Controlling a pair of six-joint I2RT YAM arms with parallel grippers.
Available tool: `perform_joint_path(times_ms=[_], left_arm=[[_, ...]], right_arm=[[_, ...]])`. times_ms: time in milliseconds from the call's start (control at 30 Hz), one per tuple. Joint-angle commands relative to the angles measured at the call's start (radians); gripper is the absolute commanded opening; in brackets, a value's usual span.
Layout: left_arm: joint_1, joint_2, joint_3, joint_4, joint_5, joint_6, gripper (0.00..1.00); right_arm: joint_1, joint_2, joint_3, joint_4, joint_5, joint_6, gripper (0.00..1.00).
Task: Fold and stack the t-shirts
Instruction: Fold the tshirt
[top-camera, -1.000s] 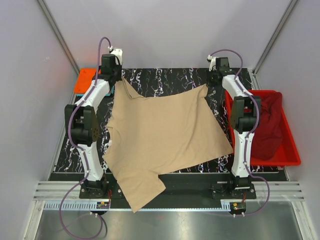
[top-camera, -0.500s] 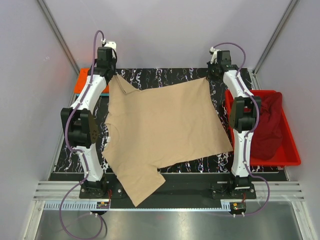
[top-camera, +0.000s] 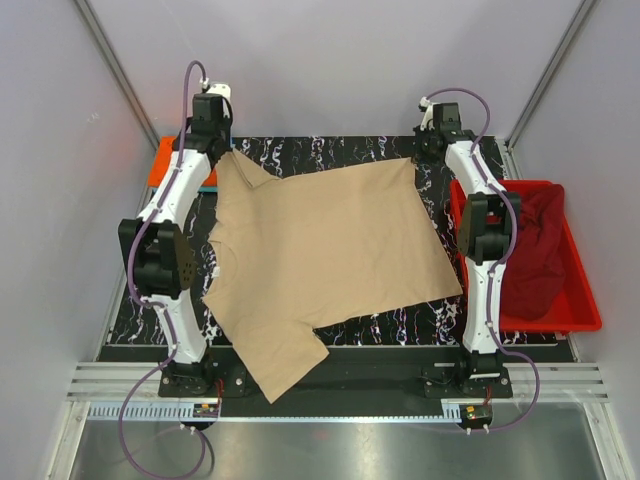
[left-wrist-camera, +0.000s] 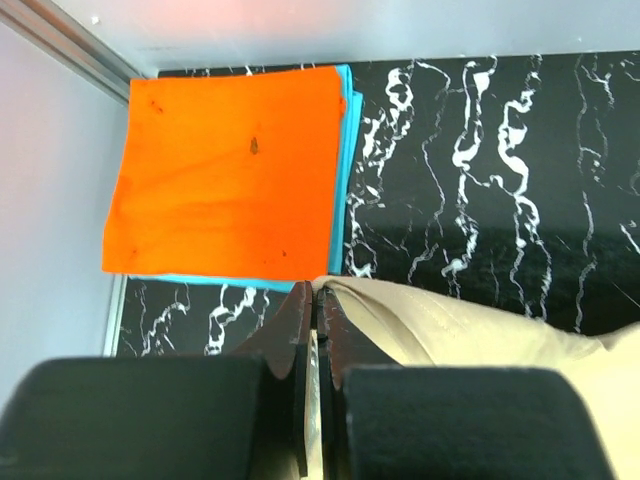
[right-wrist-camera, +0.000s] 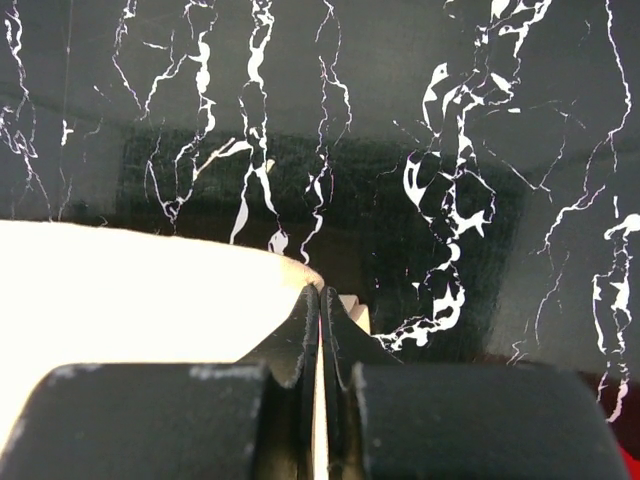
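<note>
The task looks to be partly done. Two shirts are finished: a folded orange tee (left-wrist-camera: 225, 170) lies squarely on a folded light blue tee (left-wrist-camera: 347, 110), stacked at the table's 10 o'clock corner. The tan t-shirt (top-camera: 320, 260) is in hand and not yet folded. It lies spread flat over most of the table (top-camera: 340, 150), its far edge stretched between the arms at 11 and 1 o'clock, and one part droops over the near edge at about 7 o'clock.

The left tool (left-wrist-camera: 315, 295) is closed tight on the shirt's far left corner, just beside the stack. The right tool (right-wrist-camera: 320, 290) is likewise clamped, with a thin fold of the far right corner between its fingers.

A maroon tee (top-camera: 535, 250) sits crumpled in the red bin (top-camera: 580, 300) at 3 o'clock, so at least that one is left to fold. I cannot tell whether more lies under it.

The table top is black with white marble veining, and glossy enough to show reflections in the right wrist view. Pale grey walls close the cell on three sides, with slanted metal struts in the far corners. A ribbed aluminium rail and a brushed metal plate run along the 6 o'clock edge
</note>
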Motion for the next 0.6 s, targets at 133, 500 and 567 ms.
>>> perform_joint_path(times_ms=[133, 500, 567], left_arm=[[-0.015, -0.201, -0.105, -0.061, 0.006, -0.137, 0.00], [-0.035, -0.456, -0.453, -0.111, 0.057, -0.289, 0.00], [-0.035, -0.503, -0.492, -0.119, 0.069, -0.306, 0.00]], right_arm=[[-0.006, -0.076, -0.051, -0.024, 0.011, 0.055, 0.02], [-0.009, -0.107, -0.096, -0.128, 0.028, 0.099, 0.02], [-0.010, -0.132, -0.112, -0.127, 0.037, 0.093, 0.03]])
